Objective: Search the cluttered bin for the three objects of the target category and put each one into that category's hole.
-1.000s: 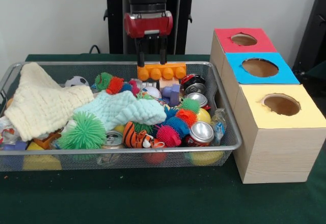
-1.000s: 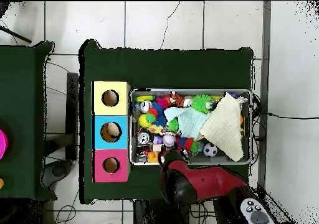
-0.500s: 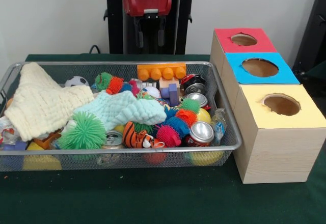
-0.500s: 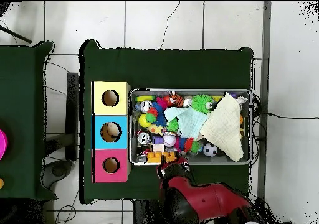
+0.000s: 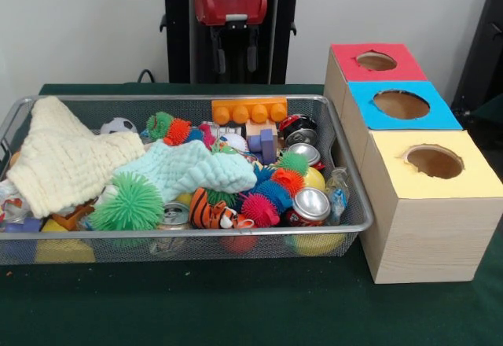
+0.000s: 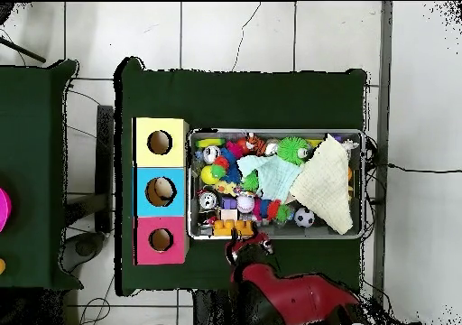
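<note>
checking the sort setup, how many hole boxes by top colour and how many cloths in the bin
red-topped box: 1
blue-topped box: 1
yellow-topped box: 1
cloths: 2, a cream cloth and a mint cloth
total: 5

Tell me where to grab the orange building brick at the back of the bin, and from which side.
Take the orange brick across its narrow width, near the middle of its length, coming straight down from above. It lies flat and exposed against the bin's far wall, studs facing the front camera, with its long sides apparently free. The gripper hangs empty above and behind it, so it must move forward over the brick before descending.
</note>
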Controlling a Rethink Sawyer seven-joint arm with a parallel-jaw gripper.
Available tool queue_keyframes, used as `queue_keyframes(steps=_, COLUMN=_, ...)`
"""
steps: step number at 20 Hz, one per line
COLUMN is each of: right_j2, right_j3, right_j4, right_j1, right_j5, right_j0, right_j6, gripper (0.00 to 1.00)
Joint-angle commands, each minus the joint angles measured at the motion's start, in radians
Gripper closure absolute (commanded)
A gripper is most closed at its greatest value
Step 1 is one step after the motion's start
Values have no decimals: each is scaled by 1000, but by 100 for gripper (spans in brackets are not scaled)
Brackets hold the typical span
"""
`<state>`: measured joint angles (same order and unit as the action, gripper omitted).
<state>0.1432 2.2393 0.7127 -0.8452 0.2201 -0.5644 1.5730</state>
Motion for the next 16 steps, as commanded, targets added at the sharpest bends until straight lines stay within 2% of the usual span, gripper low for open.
queue_keyframes(steps=1, right_j2=15, right_j3=-15, right_j4=95, right_j1=56, right_j5=32, right_j0=-70, right_j6=109, gripper=0)
queue_keyframes(steps=6, right_j2=100, right_j3=-28, right_j4=133, right_j1=52, right_j5=-17, right_j0=-154, right_j6=100, gripper=0)
queue_keyframes(steps=9, right_j2=156, right_j3=-28, right_j4=121, right_j1=40, right_j5=-60, right_j0=-187, right_j6=103, gripper=0)
queue_keyframes(steps=16, right_j2=117, right_j3=-78, right_j4=111, right_j1=85, right_j5=-22, right_j0=-149, right_j6=100, gripper=0)
